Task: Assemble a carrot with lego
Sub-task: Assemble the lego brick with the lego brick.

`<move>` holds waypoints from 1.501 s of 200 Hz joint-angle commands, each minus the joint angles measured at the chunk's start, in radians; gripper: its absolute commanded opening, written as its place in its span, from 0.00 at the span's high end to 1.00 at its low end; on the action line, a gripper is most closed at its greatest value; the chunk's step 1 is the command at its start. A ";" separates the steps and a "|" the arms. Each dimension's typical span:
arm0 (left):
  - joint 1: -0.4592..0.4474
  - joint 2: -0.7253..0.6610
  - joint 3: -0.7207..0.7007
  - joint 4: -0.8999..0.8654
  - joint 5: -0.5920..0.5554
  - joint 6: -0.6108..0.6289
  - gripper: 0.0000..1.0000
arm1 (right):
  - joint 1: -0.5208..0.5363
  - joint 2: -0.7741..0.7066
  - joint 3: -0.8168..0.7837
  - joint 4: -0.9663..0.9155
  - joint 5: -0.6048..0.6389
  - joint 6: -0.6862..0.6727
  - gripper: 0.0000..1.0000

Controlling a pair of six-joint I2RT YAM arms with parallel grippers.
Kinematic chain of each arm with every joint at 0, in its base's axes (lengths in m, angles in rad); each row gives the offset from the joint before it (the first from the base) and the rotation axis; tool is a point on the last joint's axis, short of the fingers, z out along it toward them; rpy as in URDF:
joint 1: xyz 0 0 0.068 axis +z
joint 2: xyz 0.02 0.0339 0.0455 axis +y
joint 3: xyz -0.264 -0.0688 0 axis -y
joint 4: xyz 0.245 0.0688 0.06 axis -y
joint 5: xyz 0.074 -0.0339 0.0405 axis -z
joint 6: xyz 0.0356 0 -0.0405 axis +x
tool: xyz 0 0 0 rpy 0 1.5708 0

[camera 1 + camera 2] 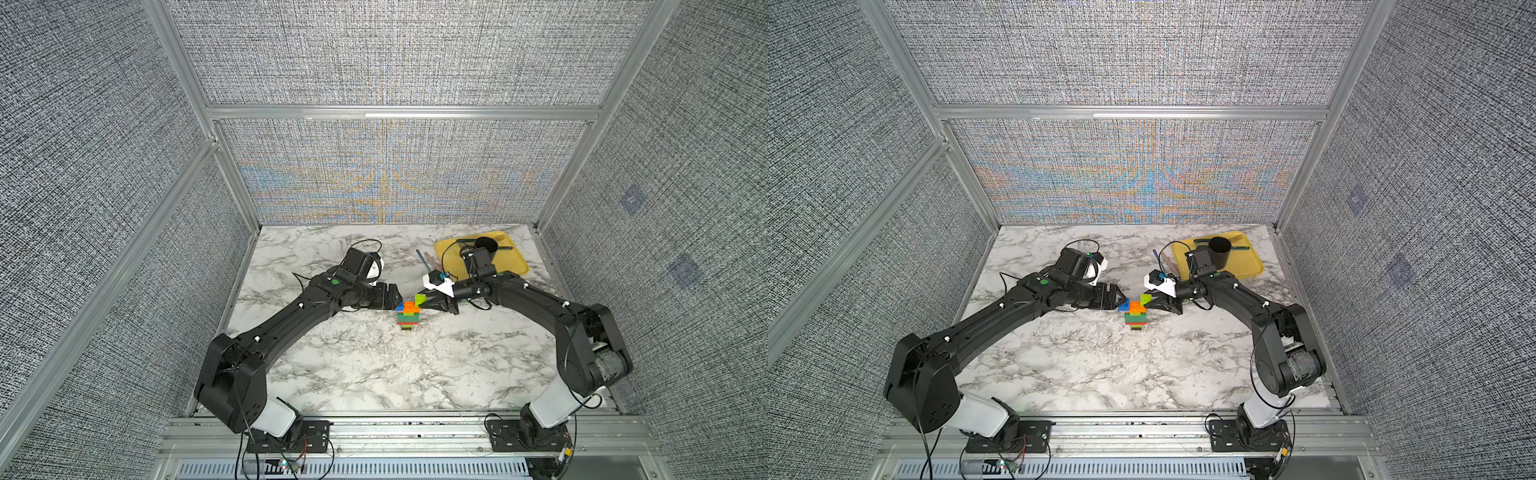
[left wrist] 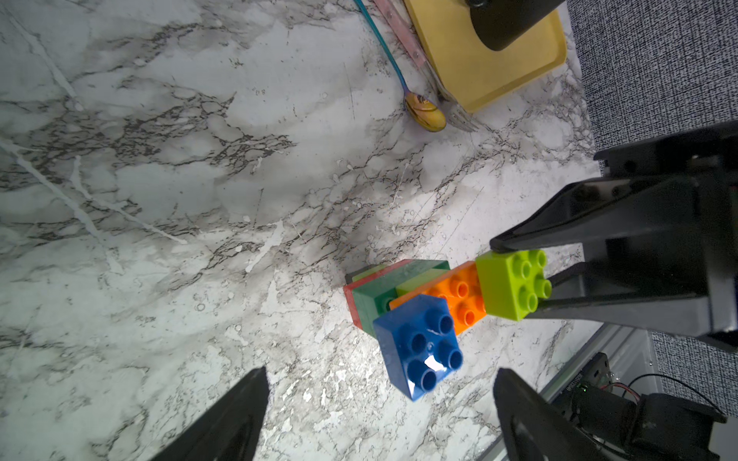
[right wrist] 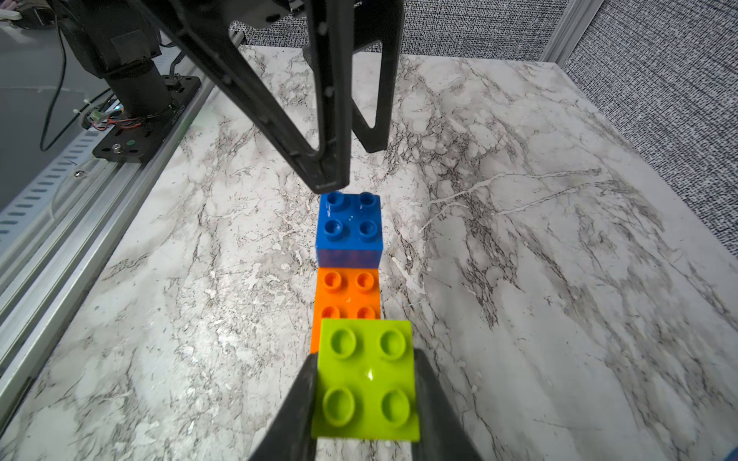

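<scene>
Lab cell: aluminium frame [image 1: 403,112], fabric panels [image 1: 395,54]

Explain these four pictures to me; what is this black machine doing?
Two black robot arms stand at a marble table. Two pictures look down from overhead; the other two come from cameras on each arm's wrist. Mid-table stands a stack of toy bricks, the carrot. The right claw grips a lime brick at the stack's orange layer. The left claw is open, empty, beside the blue brick. At the back, a yellow tray holds a black mug.

Yellow tray [image 1: 512,261], black mug [image 1: 1220,250], spoon [image 2: 425,112], marble tabletop [image 1: 374,365]
</scene>
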 commanded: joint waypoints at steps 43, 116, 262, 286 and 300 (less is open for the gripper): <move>0.000 0.029 0.018 -0.020 0.000 0.006 0.09 | -0.005 0.000 0.004 -0.029 -0.031 -0.019 0.89; 0.000 0.035 0.018 -0.017 0.003 0.004 0.09 | -0.005 0.007 0.001 -0.040 -0.035 -0.021 0.89; 0.000 0.040 0.027 -0.011 0.005 -0.001 0.09 | -0.003 0.008 -0.017 -0.023 -0.016 -0.005 0.89; 0.000 0.043 0.030 -0.008 0.006 -0.002 0.09 | 0.002 0.006 -0.022 -0.018 -0.014 0.002 0.89; 0.000 0.046 0.031 -0.006 0.005 -0.004 0.09 | 0.002 0.004 -0.026 -0.012 -0.011 0.005 0.89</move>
